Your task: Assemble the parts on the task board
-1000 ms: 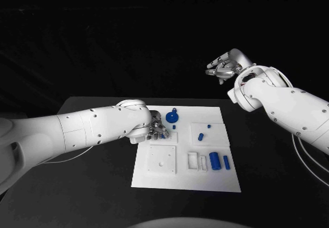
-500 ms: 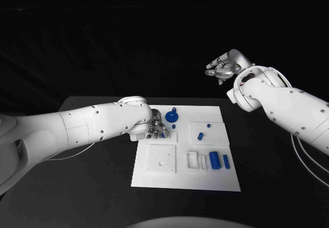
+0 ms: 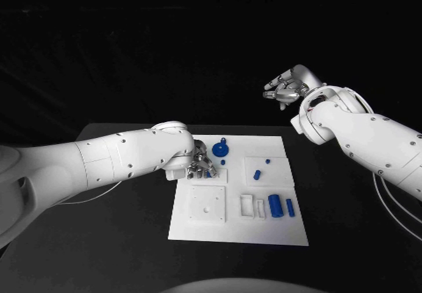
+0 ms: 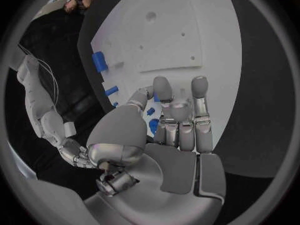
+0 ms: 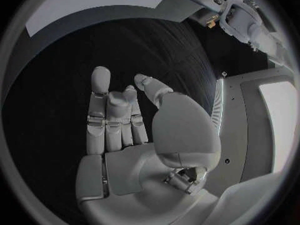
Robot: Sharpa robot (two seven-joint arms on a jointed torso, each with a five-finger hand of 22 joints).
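The left hand (image 4: pixel 164 135) hovered just above the white task board (image 4: pixel 206 30), fingers (image 4: pixel 200 97) extended with it unclear whether anything is gripped, small blue parts (image 4: pixel 100 61) sitting along the board's edge and another blue piece (image 4: pixel 154 126) peeking between the fingers.

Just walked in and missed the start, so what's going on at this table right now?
A two-armed robot is assembling small blue parts on a white task board. Its left hand is down at the board's upper left area, fingers by a small blue part; whether it grips it is unclear. The right hand is raised beyond the table, holding nothing. More blue parts, including a round one and a cylinder, lie on the board.
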